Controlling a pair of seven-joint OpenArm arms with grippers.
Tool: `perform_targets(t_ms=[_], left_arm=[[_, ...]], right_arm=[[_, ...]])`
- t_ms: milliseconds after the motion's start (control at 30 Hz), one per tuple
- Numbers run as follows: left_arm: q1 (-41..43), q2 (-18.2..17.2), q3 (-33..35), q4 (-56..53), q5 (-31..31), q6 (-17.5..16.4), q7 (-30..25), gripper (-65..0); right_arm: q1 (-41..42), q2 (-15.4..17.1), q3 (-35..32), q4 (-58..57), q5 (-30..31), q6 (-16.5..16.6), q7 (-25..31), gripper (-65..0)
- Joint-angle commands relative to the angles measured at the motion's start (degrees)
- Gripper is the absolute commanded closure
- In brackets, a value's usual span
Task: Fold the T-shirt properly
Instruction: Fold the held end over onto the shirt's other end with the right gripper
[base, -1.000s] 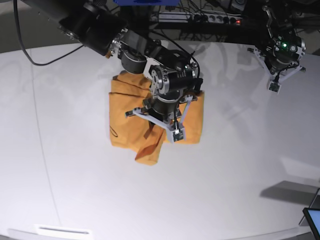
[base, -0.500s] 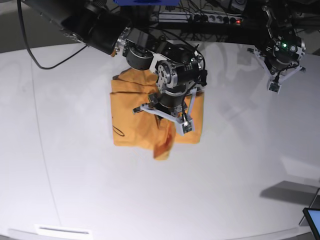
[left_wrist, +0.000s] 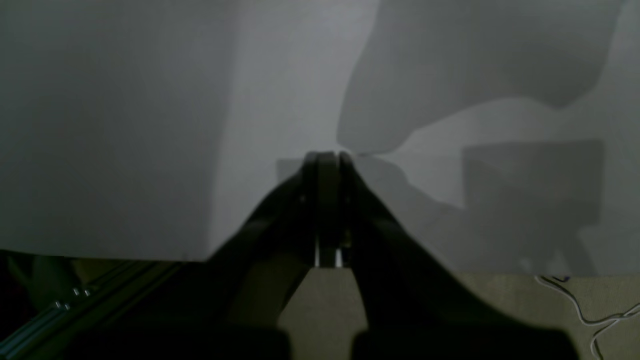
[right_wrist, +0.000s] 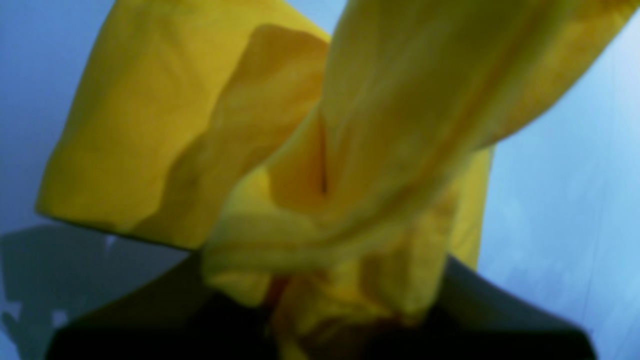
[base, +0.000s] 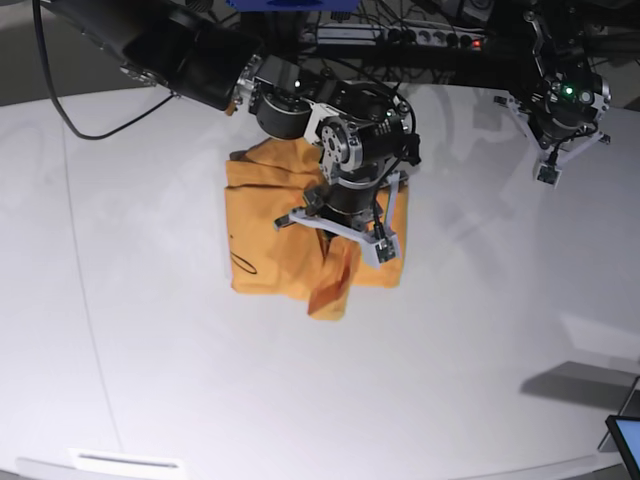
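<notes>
Shifted to the robot's left since earlier, the right gripper (base: 335, 262) stays clamped on the T-shirt (base: 262, 235), a bunched fold dangling. Left gripper (left_wrist: 325, 160) hangs closed, empty, above the table (base: 450, 360).

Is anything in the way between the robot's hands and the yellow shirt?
No. The right gripper is already shut on a bunch of the T-shirt. The left gripper hangs shut far off to the side, with only bare white table between it and the shirt.
</notes>
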Motion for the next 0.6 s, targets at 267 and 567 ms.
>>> perform_targets(t_ms=[267,567], left_arm=[[0.1,-1.1,3.78,0.72,0.41,0.27,-0.3,0.0],[-0.07,-0.92,5.89,0.72,0.41,0.36,-0.3,0.0]], right_arm=[[1.75,-1.07,0.05,0.91,-1.35,-0.06,3.13,0.0],[1.75,-1.07,-1.79,0.91,-1.26,-0.06,3.92,0.0]])
